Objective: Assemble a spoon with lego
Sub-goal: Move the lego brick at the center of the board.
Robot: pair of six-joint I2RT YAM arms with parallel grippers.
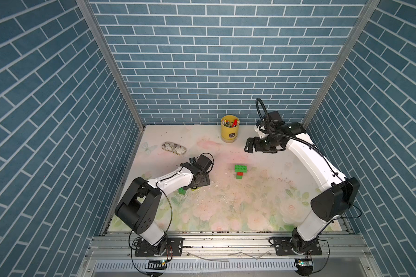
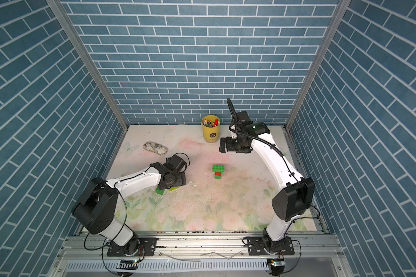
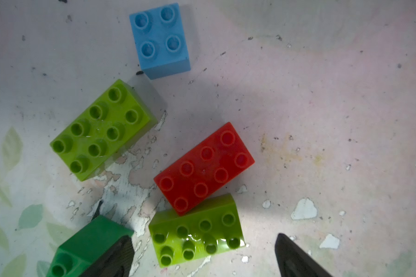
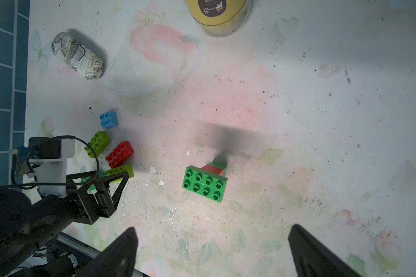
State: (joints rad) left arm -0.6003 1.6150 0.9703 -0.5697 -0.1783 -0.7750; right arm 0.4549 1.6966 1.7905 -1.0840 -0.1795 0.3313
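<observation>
- spoon [image 1: 241,170] partly built: narrow green base, red mid, wide dk-green oblong on top, studs up. I count 3 bricks joined.
- it stands upright in front of the yellow cup [image 1: 229,133], well apart from it. Neither claw touches it.
- 5 loose pcs not yet on, all front-left of the cup and further from it than the spoon: light-blue brick [image 3: 159,38], lime brick [image 3: 101,129], red brick [image 3: 203,167], 2nd lime brick [image 3: 197,230], dk-green brick [image 3: 89,244].
- all five lie studs up as far as visible. Red brick touches 2nd lime brick at one corner; light-blue and the first lime sit apart from those two.
- left gripper [image 3: 203,238]: jaws spread wide, holding nothing, over the loose pile w/ 2nd lime brick between the fingers [image 3: 115,256]. One finger overlaps dk-green brick in the wrist view. It is low, can't tell if there's contact.
- right gripper [image 4: 214,229]: jaws spread wide, empty, up in the air just right-front of the cup, cam looking down on the spoon.
- est: under half done. Stem + first wide layer in; rest of head and blue tip missing.
- my read of current step: left arm lining up next pick, prob 2nd lime brick.
- risk: red brick touching it may get dragged or knocked on the lift.
</observation>
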